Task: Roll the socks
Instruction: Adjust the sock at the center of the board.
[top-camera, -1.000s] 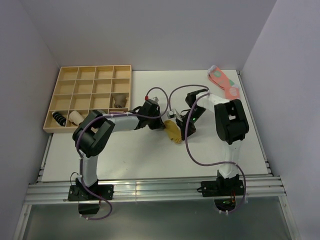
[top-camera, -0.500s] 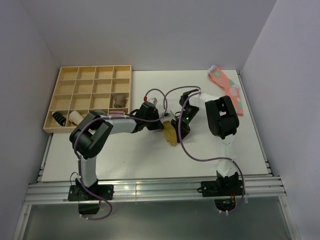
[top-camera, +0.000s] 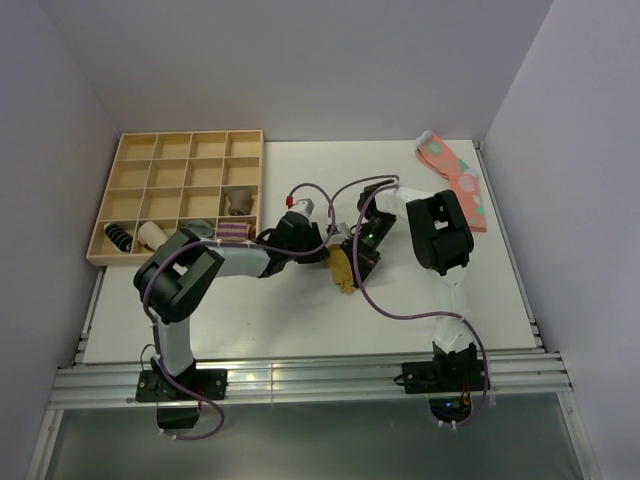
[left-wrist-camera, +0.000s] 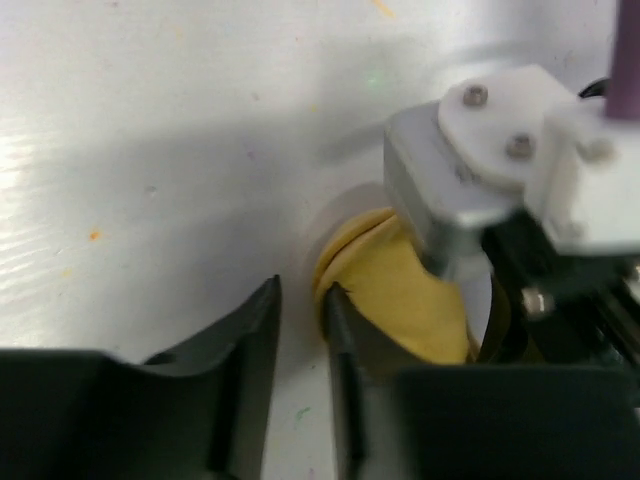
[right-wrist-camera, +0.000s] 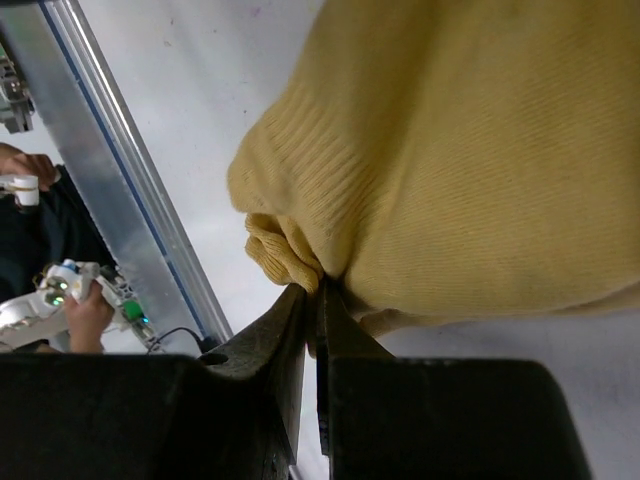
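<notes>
The mustard-yellow fabric socks (top-camera: 344, 272) lie as a bunched, partly gathered lump near the middle of the white table (top-camera: 250, 315), with both arms reaching in over them.

The right tool (right-wrist-camera: 313, 290) comes at the socks from their 1 o'clock side in the overhead view. Its two dark fingers are drawn almost together. They pinch a small puckered fold of ribbed yellow cloth at the edge of the lump, and the rest of the fabric spreads away above the fingertips in the right wrist view.

The left tool (left-wrist-camera: 302, 295) sits at the socks' 10 o'clock side. Its fingers stand a narrow way apart, and only bare table shows in the gap, so it has hold of nothing. The finger (left-wrist-camera: 342, 360) nearer the socks rests just against their rounded edge. In the left wrist view the grey and white body of the right arm covers the socks' 1 o'clock part.

Well apart, toward 10 o'clock from the socks, a pale wooden tray of square compartments (top-camera: 125, 258) sits at the table's left side. A grey rolled sock (top-camera: 238, 201) lies in one compartment on its right column, and a dark striped rolled sock (top-camera: 120, 238) in the near left corner compartment. Pink socks with green and white spots (top-camera: 455, 170) lie flat toward 1 o'clock, at the table's far right corner.
</notes>
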